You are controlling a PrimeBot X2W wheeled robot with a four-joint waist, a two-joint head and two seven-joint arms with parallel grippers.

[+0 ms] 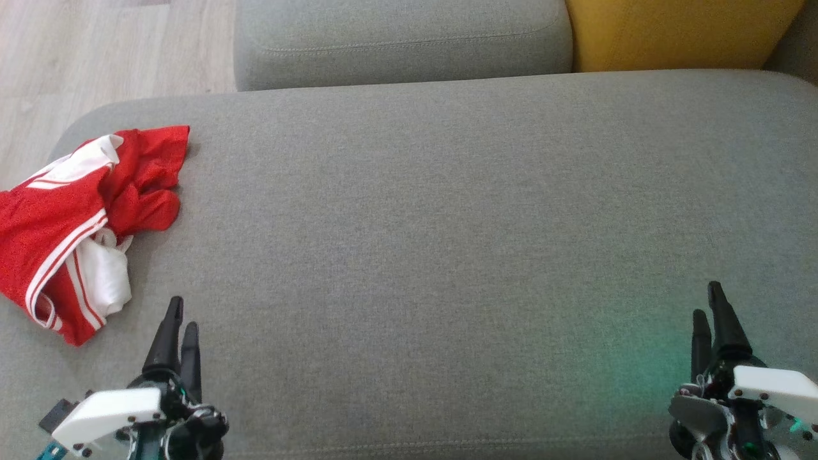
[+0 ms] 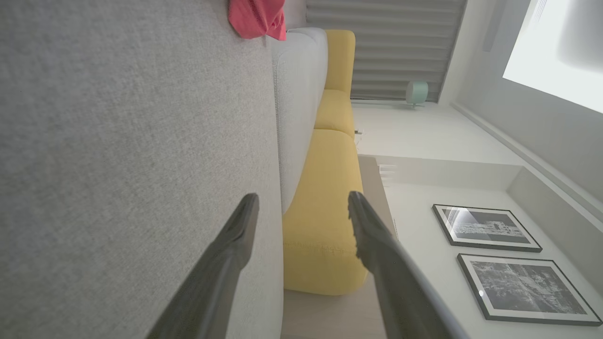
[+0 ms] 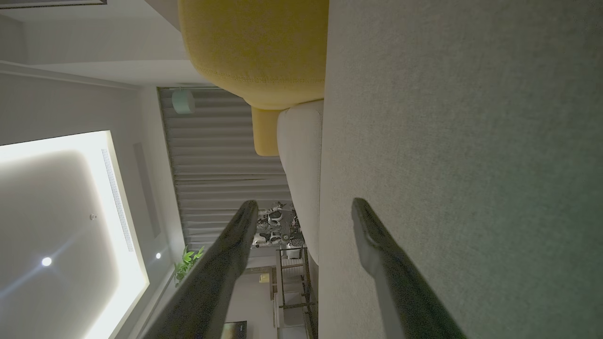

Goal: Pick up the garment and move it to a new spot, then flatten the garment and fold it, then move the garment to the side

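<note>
A crumpled red garment (image 1: 70, 223) with white stripes and white lining lies at the far left of the grey sofa seat (image 1: 447, 223), partly past the picture's left edge. A corner of the garment (image 2: 256, 19) shows at the top of the left wrist view. My left gripper (image 1: 179, 316) hovers at the lower left, just right of and below the garment, apart from it, open and empty (image 2: 304, 202). My right gripper (image 1: 709, 300) sits at the lower right, far from the garment, open with nothing between its fingers (image 3: 306, 207).
A grey back cushion (image 1: 402, 41) and a yellow cushion (image 1: 677, 32) bound the seat at the far side. Wooden floor (image 1: 96, 57) lies beyond the seat's left end. The seat's left edge runs close to the garment.
</note>
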